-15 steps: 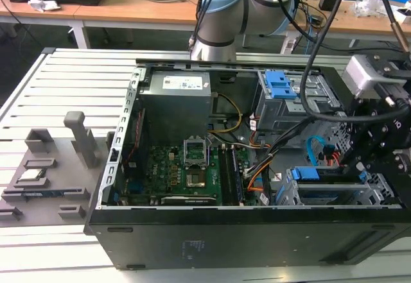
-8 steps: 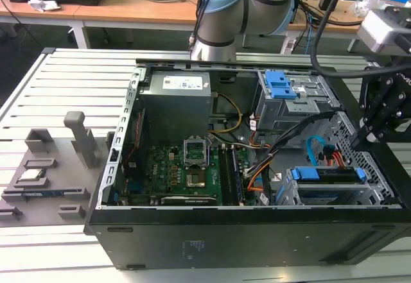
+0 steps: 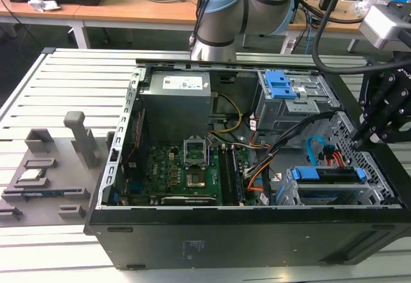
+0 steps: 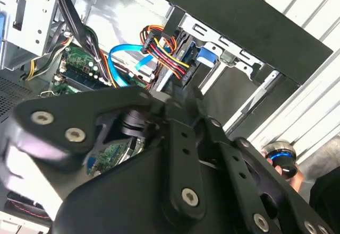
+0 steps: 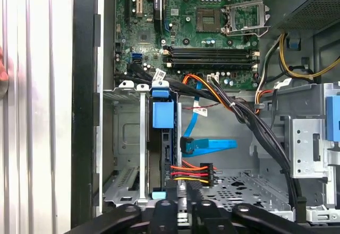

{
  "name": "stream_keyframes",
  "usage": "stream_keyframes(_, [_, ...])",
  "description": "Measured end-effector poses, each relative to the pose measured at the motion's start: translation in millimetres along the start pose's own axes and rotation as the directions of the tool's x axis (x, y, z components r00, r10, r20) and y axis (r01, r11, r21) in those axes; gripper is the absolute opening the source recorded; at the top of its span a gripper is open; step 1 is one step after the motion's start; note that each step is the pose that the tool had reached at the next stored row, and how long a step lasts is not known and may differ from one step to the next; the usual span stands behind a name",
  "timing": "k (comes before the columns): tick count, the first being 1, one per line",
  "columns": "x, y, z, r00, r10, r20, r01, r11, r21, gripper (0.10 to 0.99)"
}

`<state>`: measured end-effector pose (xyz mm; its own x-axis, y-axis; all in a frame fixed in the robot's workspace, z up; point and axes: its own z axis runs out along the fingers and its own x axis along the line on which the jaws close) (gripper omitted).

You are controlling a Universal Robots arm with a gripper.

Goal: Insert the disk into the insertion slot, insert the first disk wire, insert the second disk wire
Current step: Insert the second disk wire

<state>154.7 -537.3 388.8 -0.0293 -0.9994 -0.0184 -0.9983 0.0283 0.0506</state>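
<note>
The disk [image 3: 331,175] sits in the insertion slot [image 3: 379,193] at the exterior view's lower right, just below the claw [image 3: 356,143]. I cannot tell whether the claw is spread or pinching. A slatted grey counter [image 3: 38,77] carries the computer case [image 3: 225,244].

The exterior camera stood off before the open computer case [image 3: 225,238], looking down into it at a slant. Both wrist cameras hung close over its inside: the first faced straight down on the motherboard [image 5: 202,27] and the insertion slot [image 5: 125,138], the second looked across at an angle. All three caught the blue cable [image 5: 210,145] by that slot.
</note>
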Motion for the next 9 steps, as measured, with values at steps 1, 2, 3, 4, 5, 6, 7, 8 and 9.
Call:
stream_keyframes(1, [0.0, 0.0, 0.0, 1.0000, 0.000, 0.0000, 0.000, 1.0000, 0.000, 0.235])
stream_keyframes(2, [0.0, 0.0, 0.0, 1.0000, 0.000, 0.0000, 0.000, 1.0000, 0.000, 0.302])
stream_keyframes(3, [0.0, 0.0, -0.1, 1.0000, 0.000, 0.0000, 0.000, 1.0000, 0.000, 0.302])
stream_keyframes(4, [0.0, 0.0, -0.1, 1.0000, 0.000, 0.0000, 0.000, 1.0000, 0.000, 0.302])
stream_keyframes(5, [-0.1, 0.2, -0.1, 1.0000, 0.000, -0.0002, 0.000, 1.0000, 0.000, 0.302])
stream_keyframes(6, [-0.5, 0.9, 0.2, 1.0000, 0.000, -0.0004, 0.000, 1.0000, 0.000, 0.302])
stream_keyframes(7, [-1.2, 1.9, 1.0, 1.0000, 0.000, -0.0001, 0.000, 1.0000, 0.000, 0.302])
stream_keyframes(8, [-2.7, 3.9, 2.0, 1.0000, 0.000, -0.0001, 0.000, 1.0000, 0.000, 0.302])
stream_keyframes(9, [-4.1, 5.5, 2.8, 1.0000, 0.000, -0.0002, 0.000, 1.0000, 0.000, 0.302])
